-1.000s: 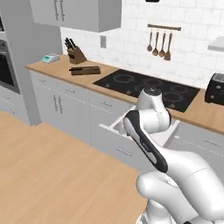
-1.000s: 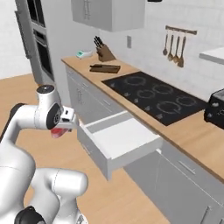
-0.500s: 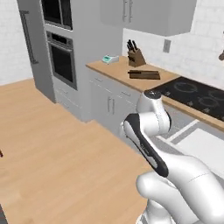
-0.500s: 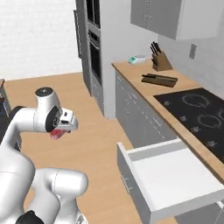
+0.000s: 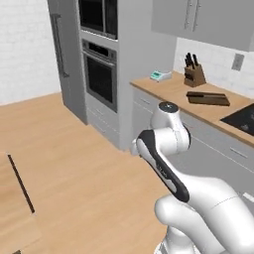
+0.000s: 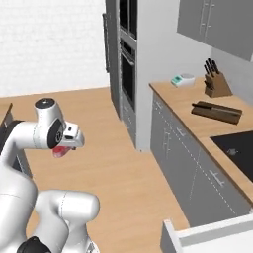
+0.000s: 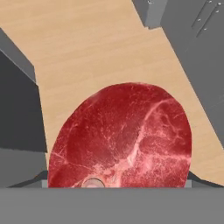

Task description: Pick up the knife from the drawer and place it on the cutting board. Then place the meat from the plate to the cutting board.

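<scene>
Left base view: cutting board (image 5: pixel 208 98) lies flat on the counter (image 5: pixel 171 90) at the right, dark brown, long axis along the counter edge, just in front of the knife block (image 5: pixel 194 75). A slim dark strip lies along its top, looks like the knife, too small to be sure. The arm's elbow and forearm block the middle, so the board sits up and to the right of the arm, well apart.

Right base view: gripper (image 6: pixel 63 149) hangs at the left over the open wooden floor, with the meat (image 6: pixel 61 151) showing as a red-pink lump under the hand. Cutting board (image 6: pixel 217 111) is far off to the right and higher, on the counter near the knife block (image 6: pixel 216 85). The dark blade-like shape on it reads as the knife (image 6: pixel 213 106). The open drawer's (image 6: pixel 207 238) white corner shows bottom right. So the carry has to go right and up, across the floor gap, to reach the board.

Hand view: meat (image 7: pixel 122 138) sits right against the hand, red with pale streaks, held between the jaws, which stand wide around it. Floor and grey cabinet fronts beyond. Board lies off toward the cabinets side, I judge.
</scene>
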